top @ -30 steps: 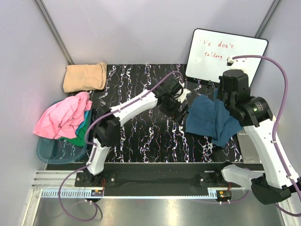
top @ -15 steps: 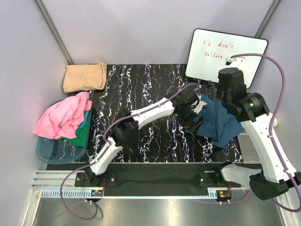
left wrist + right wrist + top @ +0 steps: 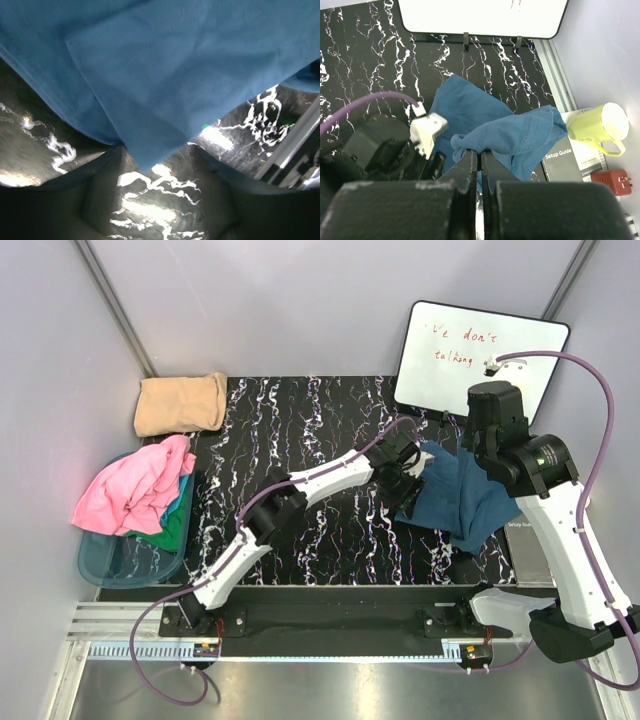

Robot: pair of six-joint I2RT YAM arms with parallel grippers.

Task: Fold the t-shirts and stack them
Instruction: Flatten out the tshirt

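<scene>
The right gripper (image 3: pixel 480 154) has its jaws pressed together on a bunched fold of the teal-blue t-shirt (image 3: pixel 455 502), holding that fold up off the black marbled table (image 3: pixel 300 420) just in front of the whiteboard (image 3: pixel 480 350). The left gripper (image 3: pixel 155 167) reaches in from the side of the shirt away from the whiteboard's right edge. Its jaws stand apart, with a hanging corner of the shirt between them. Whether the fingers (image 3: pixel 55 180) touch the cloth cannot be told.

The shirt's long axis runs from the foot of the whiteboard toward the near edge of the table, slanting a little to the right. The pinched ridge crosses it, pointing from the right gripper toward the whiteboard's right side. The cloth is plain, soft and matte, crumpled rather than flat, with one layer lapped over another and a stitched hem along the corner seen by the left wrist camera.

A folded tan-beige t-shirt (image 3: pixel 182 403) lies well to the left of the whiteboard. A pink t-shirt (image 3: pixel 135 490) and a green one (image 3: pixel 172 525) are heaped in a teal bin (image 3: pixel 110 562), farther left and nearer. To the right of the whiteboard's base stand a yellow-green mug (image 3: pixel 600 122), a setup guide booklet (image 3: pixel 560 160) and a red plug adapter (image 3: pixel 615 181).
</scene>
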